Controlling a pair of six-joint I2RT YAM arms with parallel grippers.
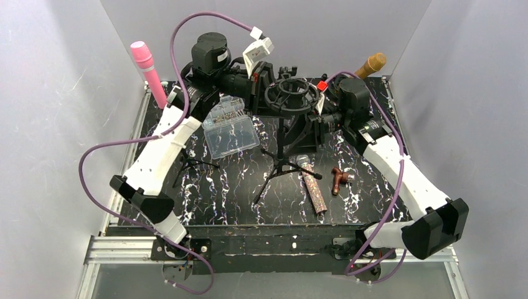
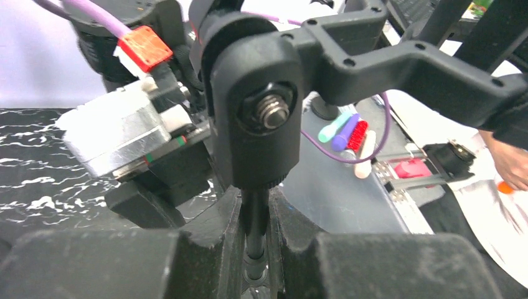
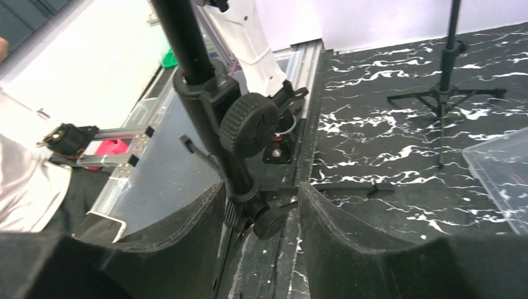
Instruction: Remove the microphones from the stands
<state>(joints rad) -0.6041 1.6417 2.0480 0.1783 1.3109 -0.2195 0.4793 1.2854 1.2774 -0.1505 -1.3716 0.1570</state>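
Black marble with white veins covers the desk [image 1: 205, 199], and on it, just right of the legs of the black tripod microphone stand [image 1: 283, 144], lies the glittery rose-brown microphone with a silver grille [image 1: 314, 190]. It lies flat, head toward the back, well apart from the round black shock-mount ring [image 1: 289, 94] at the stand's top.

The left claw [image 2: 255, 249] is pressed together on the stand's thin black rod [image 2: 255, 218], directly under the mount's bolted black pivot joint [image 2: 264, 115]. Both dark pads touch the rod.

The right claw [image 3: 261, 230] stands apart. Its fingers [image 3: 187, 249] sit either side of the stand's lower pole [image 3: 187, 37], near the ribbed black adjustment knob [image 3: 249, 121], with a gap showing on the right side.

A clear plastic lidded box [image 1: 230, 129] sits left of the stand, and a small reddish-brown piece [image 1: 339, 179] lies beside the microphone. At the back corners lean a pink microphone [image 1: 148, 71] on the left and a gold microphone [image 1: 372, 63] on the right.
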